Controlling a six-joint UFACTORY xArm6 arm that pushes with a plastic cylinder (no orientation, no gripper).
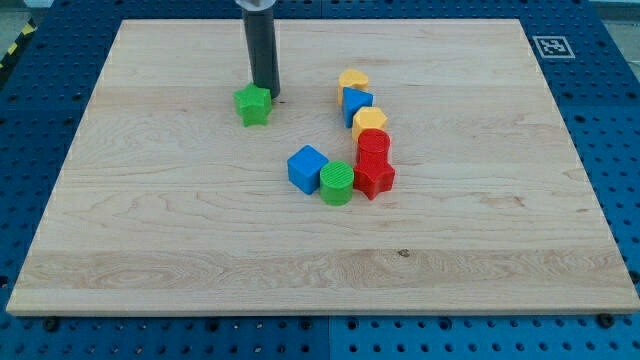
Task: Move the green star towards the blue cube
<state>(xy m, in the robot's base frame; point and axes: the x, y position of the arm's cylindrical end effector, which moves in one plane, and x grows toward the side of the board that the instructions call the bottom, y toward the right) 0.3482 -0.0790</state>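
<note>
Broadly, the desk [150, 230] is a pale wooden board lying on a blue pegboard, and all the blocks sit in its upper middle. There is no claw on this arm, so nothing can open, close or hold; the arm ends in a dark rod, and my tip [266, 95] stands on the wood just behind the green star [254, 104], at its upper-right edge, touching it or very nearly so.

The task looks barely begun. The star lies well apart from the blue cube [307, 168], up and to the view's left of it, with bare wood between them. The tip sits at the star's upper right, not on its far side from the cube, which is the upper left; a push toward the view's bottom and right is what remains.

The cube itself touches a green cylinder [337, 183], which is next to a red star [374, 177]; above run a red cylinder [373, 146], a yellow block [369, 122], a blue triangle [356, 101] and another yellow block [352, 79].

The star is compact, with no real long axis; one point seems to face the view's left.
</note>
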